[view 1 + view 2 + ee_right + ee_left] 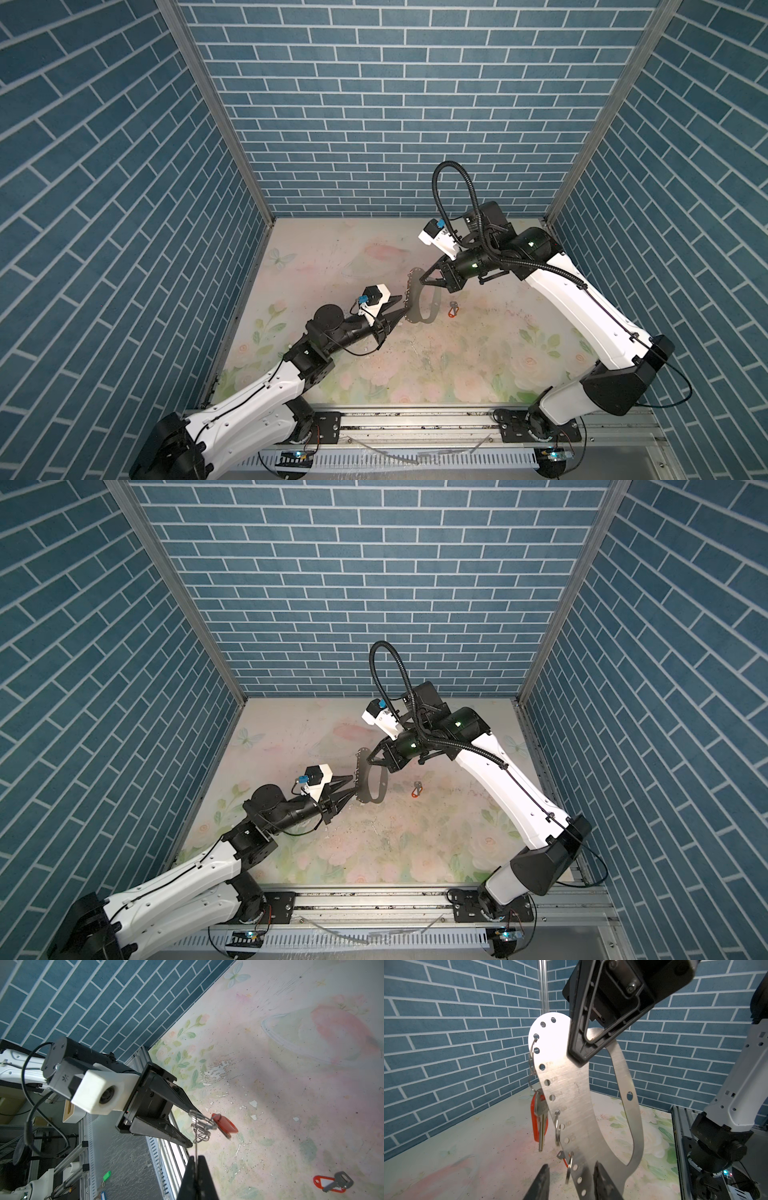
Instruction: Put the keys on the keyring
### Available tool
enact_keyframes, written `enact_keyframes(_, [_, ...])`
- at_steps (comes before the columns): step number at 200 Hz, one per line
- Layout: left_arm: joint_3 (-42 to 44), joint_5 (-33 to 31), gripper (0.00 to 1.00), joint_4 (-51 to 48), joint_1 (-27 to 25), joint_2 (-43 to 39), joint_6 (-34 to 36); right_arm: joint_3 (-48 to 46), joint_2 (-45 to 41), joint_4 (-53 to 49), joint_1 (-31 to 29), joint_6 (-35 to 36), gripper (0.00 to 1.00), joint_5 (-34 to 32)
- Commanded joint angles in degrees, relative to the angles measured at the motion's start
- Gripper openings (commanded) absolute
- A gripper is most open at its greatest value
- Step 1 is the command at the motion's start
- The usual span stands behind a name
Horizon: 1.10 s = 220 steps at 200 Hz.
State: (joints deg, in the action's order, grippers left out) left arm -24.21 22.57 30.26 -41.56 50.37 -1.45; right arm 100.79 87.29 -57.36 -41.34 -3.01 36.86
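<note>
The right gripper (423,282) is clamped flat on the upper part of the keyring (571,1093). It holds the keyring upright and clear of the table (374,365), near the centre in both top views. The right wrist view sees the plate edge-on, as a thin line between the closed jaws. The left gripper (571,1178) reaches in from the lower left of the top views. Its jaws are parted and straddle the plate's lower holed edge and a small ring, pinching neither as far as the wrist views show. The keyring looks dark from above but reads as thin brushed metal up close. I judge it stiff, light and slick, so a flat pinch on the broad faces, as the right arm has it, should hold better than a grip on the edge. Three split rings (557,1128) show along the holed edge. They look thin, springy and free to swing, so one likely needs steadying before a key goes on. There are two keys. The hanging key (542,1120) dangles from the largest ring, its orange tag (536,1132) behind it. The loose key (454,309) lies flat on the table just right of the keyring, apart from both grippers. Its plastic tag seems the easier place to pinch, being thicker than the blade.
</note>
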Motion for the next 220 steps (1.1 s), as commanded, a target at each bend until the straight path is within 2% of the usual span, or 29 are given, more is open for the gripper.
enact_keyframes(1, [-1.8, 1.9, 0.32, -0.7, -0.1, 0.6, 1.4, -1.4, -1.8, 1.1, 0.0, 0.8, 0.0, 2.4])
enact_keyframes(36, [-2.4, 2.4, 0.2, -1.1, -0.2, 0.9, 1.6, -1.8, -1.8, 1.3, 0.0, 1.0, 0.0, 2.7])
enact_keyframes(132, [-1.9, 2.0, 0.0, -2.9, -0.1, -0.5, 2.6, -1.9, -2.3, 0.8, 0.0, 0.2, 0.0, -0.2])
enact_keyframes(174, [-1.5, 2.1, 0.0, -2.3, -0.1, -1.2, 3.1, -2.8, -2.4, 1.9, 0.1, -1.8, 0.0, -0.3])
enact_keyframes(220, [0.4, 0.5, 0.0, 1.2, -0.1, -2.4, 3.8, -5.7, -2.9, 5.8, 0.0, -8.2, 0.0, -0.2])
